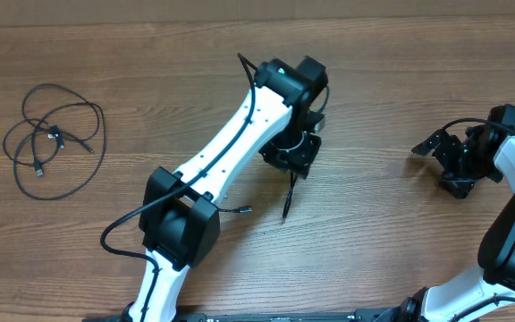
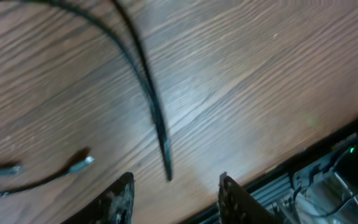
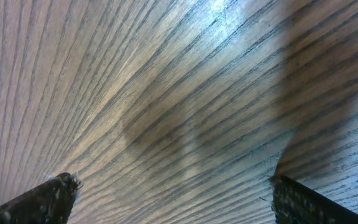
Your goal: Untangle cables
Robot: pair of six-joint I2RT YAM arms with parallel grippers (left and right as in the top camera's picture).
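A loose tangle of thin black cables (image 1: pixel 54 139) with small plug ends lies at the table's far left. Another thin cable (image 1: pixel 287 199) trails toward the front from under my left gripper (image 1: pixel 291 161) at mid-table, and a short cable end with a silver plug (image 1: pixel 240 210) lies to its left. In the left wrist view the left gripper (image 2: pixel 174 180) is open. The blurred black cable (image 2: pixel 148 93) ends just beyond its fingertips (image 2: pixel 122 198), with nothing between them. A silver plug (image 2: pixel 79 165) lies to the left. My right gripper (image 1: pixel 443 165) is open over bare wood (image 3: pixel 166 112).
The left arm (image 1: pixel 231 148) stretches diagonally across the middle of the wooden table (image 1: pixel 401 72). Its thick black cable (image 1: pixel 119 231) loops out near its base. The dark base rail (image 2: pixel 328 165) shows at the right of the left wrist view.
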